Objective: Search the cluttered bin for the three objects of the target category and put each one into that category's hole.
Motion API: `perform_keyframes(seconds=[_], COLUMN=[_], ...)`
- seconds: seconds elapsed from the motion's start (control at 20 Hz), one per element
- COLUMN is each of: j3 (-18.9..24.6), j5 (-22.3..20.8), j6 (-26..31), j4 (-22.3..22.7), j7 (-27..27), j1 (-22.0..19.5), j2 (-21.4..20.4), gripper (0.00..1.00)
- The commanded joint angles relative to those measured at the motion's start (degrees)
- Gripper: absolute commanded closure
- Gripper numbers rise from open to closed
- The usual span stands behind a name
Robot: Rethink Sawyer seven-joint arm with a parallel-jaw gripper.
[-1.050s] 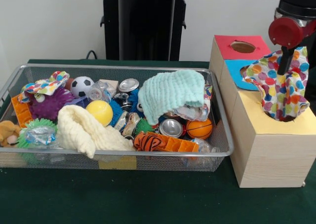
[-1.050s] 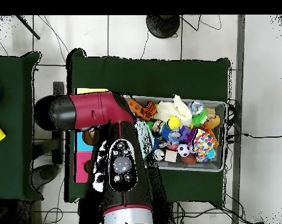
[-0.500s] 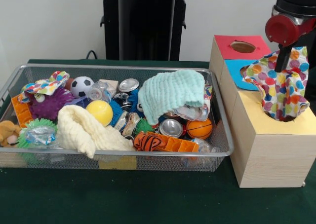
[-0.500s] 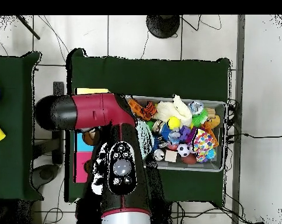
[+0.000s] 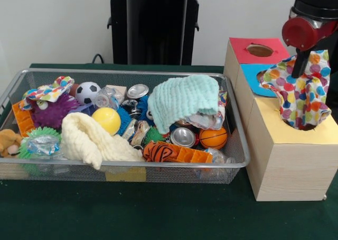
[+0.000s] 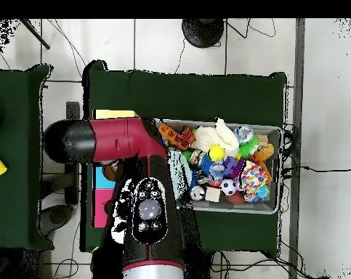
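A polka-dot cloth point(image 5: 298, 100) stands bunched in the hole of the yellow-topped box point(image 5: 274, 126) at the right, and its left side spreads over the blue box point(image 5: 249, 73). My gripper point(image 5: 301, 65) comes down from the top right corner into the top of that cloth, with its tip showing in front. In the wire bin point(image 5: 121, 167) lie a mint green cloth point(image 5: 182, 100), a cream cloth point(image 5: 90, 139) and a second polka-dot cloth point(image 5: 47, 92). In the overhead view the arm point(image 6: 145, 211) covers the boxes and the gripper.
A red-topped box point(image 5: 259, 49) with a round hole stands behind the blue one. The bin also holds balls, crushed cans, a purple plush, a tiger toy and orange blocks. In the overhead view the bin point(image 6: 274, 167) lies to the right of the arm.
The arm's red joint has shifted a little left over the last second. The polka-dot cloth in the yellow box keeps the same shape.
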Motion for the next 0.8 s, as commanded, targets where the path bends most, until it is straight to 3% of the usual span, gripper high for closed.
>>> perform_keyframes(seconds=[0.05, 0.8], j3=[-0.5, -0.5], j5=[1.5, 2.0], j6=[3.8, -1.8], j4=[5.2, 4.4], j7=[17.3, 16.6], j1=[0.2, 0.8], j2=[4.7, 8.9], gripper=[1.00, 1.00])
